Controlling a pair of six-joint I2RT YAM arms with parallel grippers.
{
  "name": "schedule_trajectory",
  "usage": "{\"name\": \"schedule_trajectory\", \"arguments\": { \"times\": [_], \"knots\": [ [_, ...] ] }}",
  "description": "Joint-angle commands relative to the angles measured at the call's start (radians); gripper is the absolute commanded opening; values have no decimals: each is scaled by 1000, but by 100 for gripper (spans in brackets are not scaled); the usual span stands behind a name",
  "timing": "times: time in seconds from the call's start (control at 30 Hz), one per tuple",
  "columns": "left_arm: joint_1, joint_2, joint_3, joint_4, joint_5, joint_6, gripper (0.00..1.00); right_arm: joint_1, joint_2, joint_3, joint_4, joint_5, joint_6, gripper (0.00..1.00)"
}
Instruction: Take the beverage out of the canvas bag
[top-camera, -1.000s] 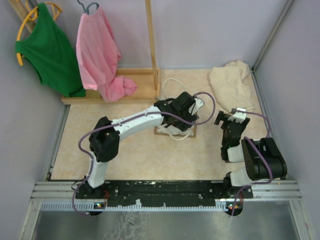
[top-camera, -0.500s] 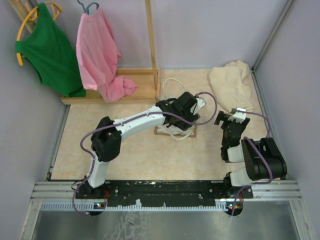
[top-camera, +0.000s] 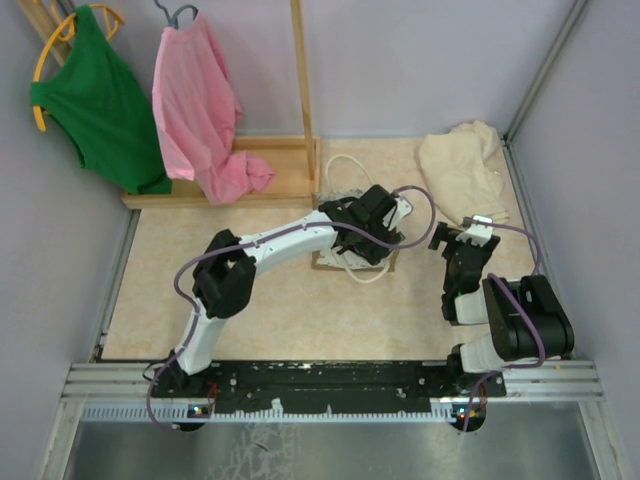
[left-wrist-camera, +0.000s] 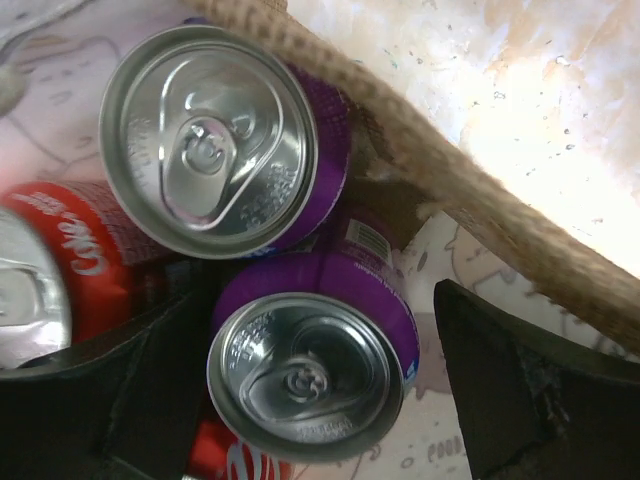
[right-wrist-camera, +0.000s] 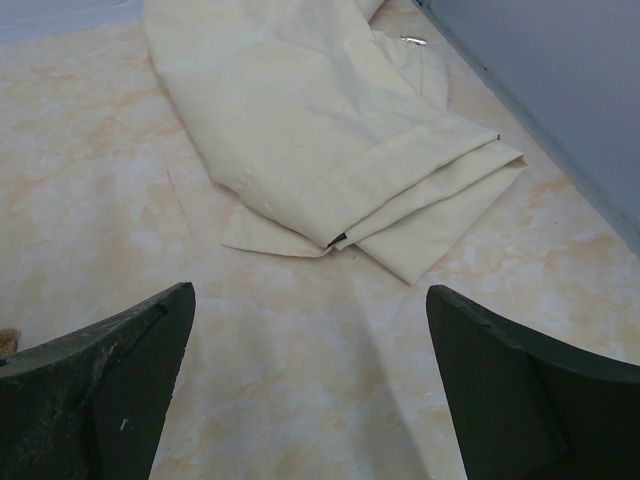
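Observation:
The canvas bag (top-camera: 330, 262) stands mid-table, mostly hidden under my left gripper (top-camera: 367, 232), with its white rope handles (top-camera: 342, 164) spilling out. In the left wrist view I look down into the bag past its woven rim (left-wrist-camera: 420, 150). Inside stand two purple cans, one nearer (left-wrist-camera: 310, 375) and one behind it (left-wrist-camera: 210, 140), and two red cans (left-wrist-camera: 70, 260). My left gripper (left-wrist-camera: 320, 395) is open with its fingers on either side of the nearer purple can, and a gap shows on the right side. My right gripper (top-camera: 455, 237) is open over bare table (right-wrist-camera: 310, 380).
A folded cream cloth (top-camera: 462, 165) lies at the back right, just ahead of the right gripper (right-wrist-camera: 320, 130). A wooden rack (top-camera: 300, 110) at the back left carries a green shirt (top-camera: 95, 100) and a pink shirt (top-camera: 200, 105). Walls close in on both sides.
The left arm has shifted slightly to the right and lower over the bag, and its jaws have spread wider. The right arm has not moved.

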Motion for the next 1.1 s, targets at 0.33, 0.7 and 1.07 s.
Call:
{"name": "schedule_trajectory", "arguments": {
  "times": [0.33,0.7,1.07],
  "knots": [
    [7,3,-48,16,-7,6,81,9,2,14,43,17,-10,99],
    [8,-33,-54,17,-17,20,0,9,2,14,43,18,-11,99],
    [8,-165,-58,24,-77,57,0,9,2,14,43,17,-12,99]
  ]
}}
